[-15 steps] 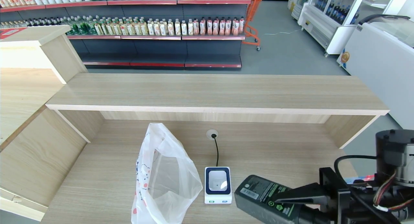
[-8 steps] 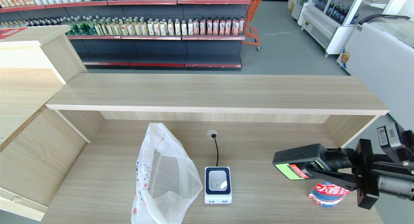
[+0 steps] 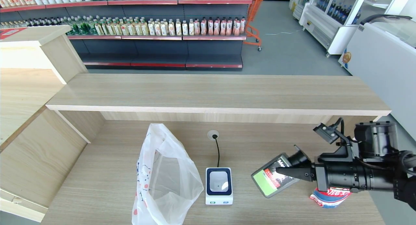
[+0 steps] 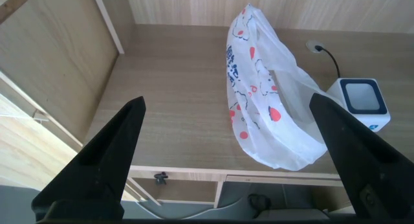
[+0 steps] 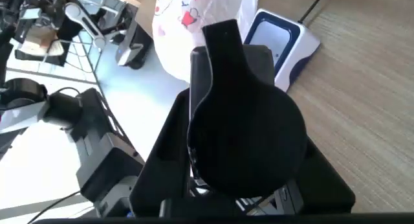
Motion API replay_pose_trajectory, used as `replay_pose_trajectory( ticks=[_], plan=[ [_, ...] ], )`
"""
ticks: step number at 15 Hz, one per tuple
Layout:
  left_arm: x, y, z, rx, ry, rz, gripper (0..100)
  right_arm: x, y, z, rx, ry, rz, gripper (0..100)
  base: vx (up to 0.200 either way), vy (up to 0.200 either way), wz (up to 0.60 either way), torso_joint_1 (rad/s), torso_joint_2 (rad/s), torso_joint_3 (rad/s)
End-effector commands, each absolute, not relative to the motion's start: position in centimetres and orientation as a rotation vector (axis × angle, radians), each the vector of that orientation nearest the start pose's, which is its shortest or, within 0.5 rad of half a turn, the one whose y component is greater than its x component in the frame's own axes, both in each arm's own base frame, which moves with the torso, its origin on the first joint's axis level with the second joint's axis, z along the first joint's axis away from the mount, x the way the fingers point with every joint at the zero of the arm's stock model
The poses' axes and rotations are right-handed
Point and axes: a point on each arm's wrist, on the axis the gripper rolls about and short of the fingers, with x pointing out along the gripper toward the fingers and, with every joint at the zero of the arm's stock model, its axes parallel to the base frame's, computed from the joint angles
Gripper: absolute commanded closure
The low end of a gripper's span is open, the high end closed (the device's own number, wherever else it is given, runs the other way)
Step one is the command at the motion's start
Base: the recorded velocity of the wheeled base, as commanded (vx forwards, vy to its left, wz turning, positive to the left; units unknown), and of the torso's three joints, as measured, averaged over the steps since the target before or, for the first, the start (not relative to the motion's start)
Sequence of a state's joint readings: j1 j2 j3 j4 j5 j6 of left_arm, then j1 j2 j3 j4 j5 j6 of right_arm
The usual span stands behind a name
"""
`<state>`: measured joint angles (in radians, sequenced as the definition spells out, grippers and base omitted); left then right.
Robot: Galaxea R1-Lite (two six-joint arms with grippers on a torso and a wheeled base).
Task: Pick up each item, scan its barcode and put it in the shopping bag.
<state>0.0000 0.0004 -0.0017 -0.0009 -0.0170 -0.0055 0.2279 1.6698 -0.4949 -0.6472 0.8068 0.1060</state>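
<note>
My right gripper [image 3: 287, 164] is shut on a dark package [image 3: 272, 181] with a green and red label, held in the air to the right of the barcode scanner [image 3: 219, 185]. The labelled face is turned up toward my head camera. In the right wrist view the dark package [image 5: 240, 123] hangs above the counter, with the scanner [image 5: 279, 37] and the shopping bag [image 5: 194, 17] beyond it. The white plastic shopping bag [image 3: 165, 179] stands open left of the scanner. My left gripper [image 4: 226, 104] is open, held high over the counter's near left part, above the bag [image 4: 268, 114].
A red, white and blue snack packet [image 3: 329, 197] lies at the counter's front right, under my right arm. The scanner's cable [image 3: 217, 152] runs back to a hole in the counter. A raised wooden ledge [image 3: 214, 95] borders the back, and side walls close in the counter.
The right arm carried the dark package out to the right, then turned it and brought it back left, label now facing up.
</note>
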Motion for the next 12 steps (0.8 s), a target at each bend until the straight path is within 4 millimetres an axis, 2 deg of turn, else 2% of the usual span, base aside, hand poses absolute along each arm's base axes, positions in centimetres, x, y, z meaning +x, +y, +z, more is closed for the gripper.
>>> replay_pose_trajectory(
  ticks=[1, 5, 8, 12],
  plan=[
    [-2.3, 0.0, 7.6, -0.006, -0.003, -0.017, 0, 27.1, 10.1, 8.0, 0.285, 0.736, 1.008, 100, 0.000, 0.000, 0.00, 0.000, 0.00, 0.000],
    [-2.3, 0.0, 7.6, -0.006, -0.003, -0.017, 0, 29.7, 14.0, 5.3, 0.214, 0.778, 0.979, 100, 0.000, 0.000, 0.00, 0.000, 0.00, 0.000],
    [-2.3, 0.0, 7.6, -0.006, -0.003, -0.017, 0, 31.0, 16.5, 4.4, 0.174, 0.766, 0.978, 100, 0.000, 0.000, 0.00, 0.000, 0.00, 0.000],
    [-2.3, 0.0, 7.6, -0.006, -0.003, -0.017, 0, 32.4, 18.2, 3.3, 0.096, 0.727, 0.974, 100, 0.000, 0.000, 0.00, 0.000, 0.00, 0.000]
  ],
)
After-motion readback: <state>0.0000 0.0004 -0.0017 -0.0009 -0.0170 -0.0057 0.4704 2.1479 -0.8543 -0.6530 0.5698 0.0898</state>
